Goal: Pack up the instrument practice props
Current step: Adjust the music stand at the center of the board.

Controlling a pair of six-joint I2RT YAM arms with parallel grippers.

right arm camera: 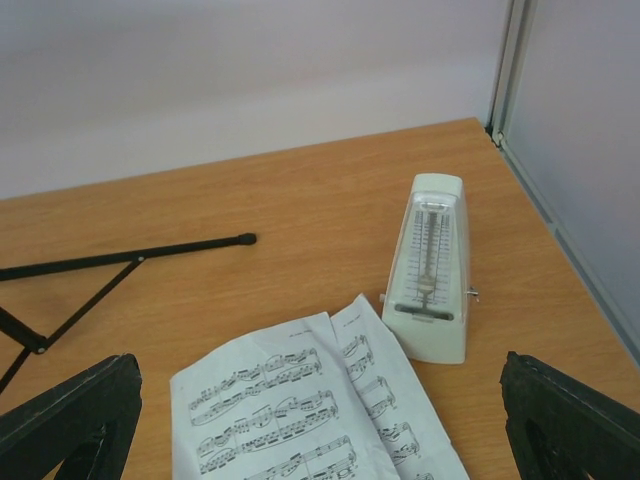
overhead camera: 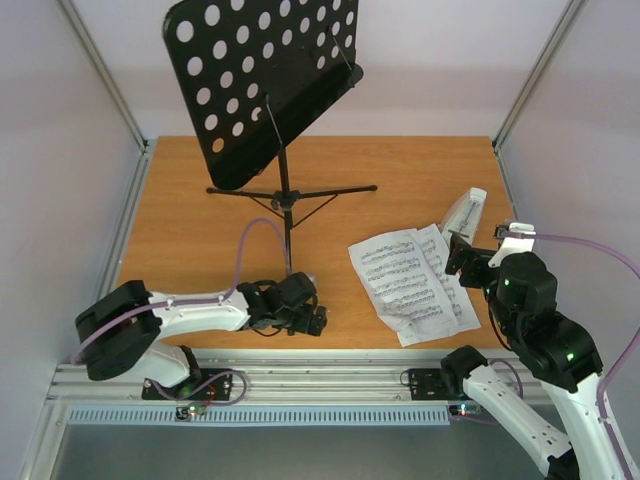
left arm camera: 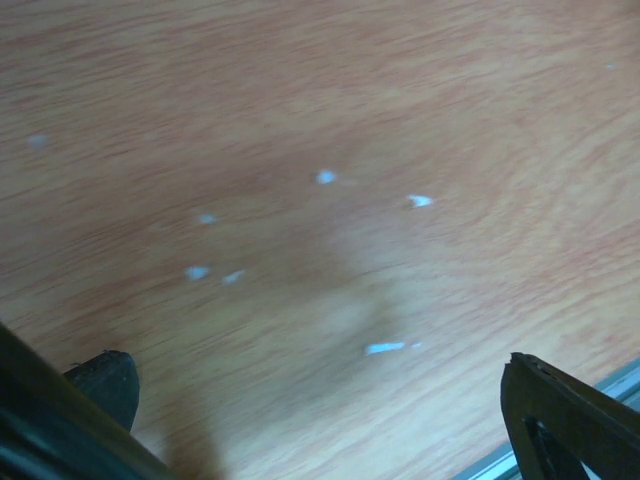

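Observation:
The black music stand (overhead camera: 262, 80) rises at the back of the table, its round-holed desk tilted and its tripod legs (overhead camera: 290, 192) spread on the wood. One leg (right arm camera: 130, 253) also lies across the left of the right wrist view. White sheet-music pages (overhead camera: 412, 282) lie flat at front right, partly overlapping. The pale metronome (overhead camera: 465, 213) stands upright just behind them, under its clear cover. My right gripper (overhead camera: 468, 262) hovers open over the pages' right edge, with the pages (right arm camera: 290, 410) and metronome (right arm camera: 430, 270) ahead of it. My left gripper (overhead camera: 316, 322) moves low and open near the front edge, beside a leg of the music stand.
The wooden table (overhead camera: 200, 240) is bounded by white walls and metal frame posts (overhead camera: 100, 70). An aluminium rail (overhead camera: 320, 375) runs along the near edge, and its corner (left arm camera: 600, 395) shows in the left wrist view. Purple cables (overhead camera: 250, 240) loop above both arms.

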